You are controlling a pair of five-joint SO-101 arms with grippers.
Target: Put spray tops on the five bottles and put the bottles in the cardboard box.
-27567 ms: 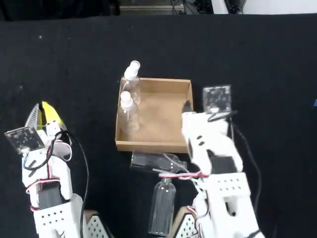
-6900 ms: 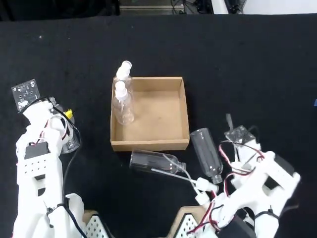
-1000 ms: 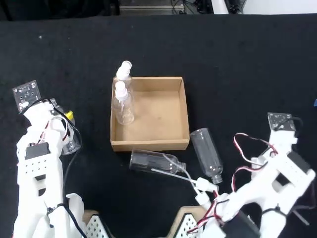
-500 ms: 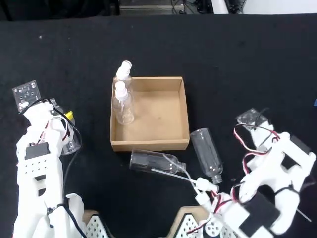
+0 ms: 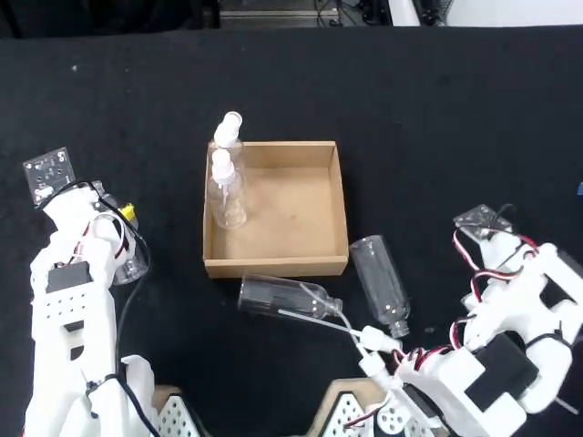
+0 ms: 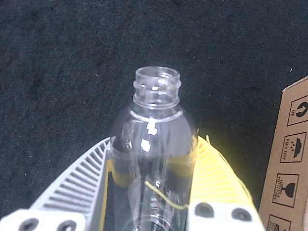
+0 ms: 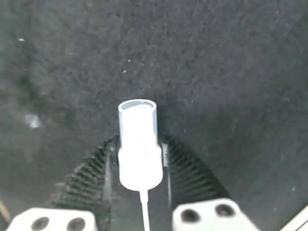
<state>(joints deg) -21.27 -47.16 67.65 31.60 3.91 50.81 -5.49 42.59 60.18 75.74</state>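
High view, one moment. Black cloth worktop (image 5: 437,109), with two white arms on its near side. The left arm (image 5: 68,309) stands by the left edge. The right arm (image 5: 519,309) is folded over the near right corner. The cardboard box (image 5: 273,267) sits mid-worktop, open side up.

Bottles, five counted:
- The first capped bottle (image 5: 225,193) is upright inside the box against its left wall.
- The second capped bottle (image 5: 228,130) is at the box's far left corner. I cannot tell whether it is inside the wall or just outside it.
- The first lying bottle (image 5: 282,296) is uncapped, just outside the near wall and roughly parallel to it, neck toward the right edge.
- The second lying bottle (image 5: 378,280) is uncapped, near the box's near right corner, neck toward the near edge.
- The held bottle (image 6: 154,125) is uncapped. The left gripper (image 6: 154,144) has its yellow-lined fingers clamped on the bottle's shoulders, and the open neck stands clear of the fingertips.

Spray tops:
- Two loose spray tops lie just beside the second lying bottle's neck, their thin tubes running toward the first lying bottle.
- The held spray top (image 7: 138,122) is pinched between the dark fingers of the right gripper (image 7: 138,151). Its white head pokes out past the tips, over bare cloth.
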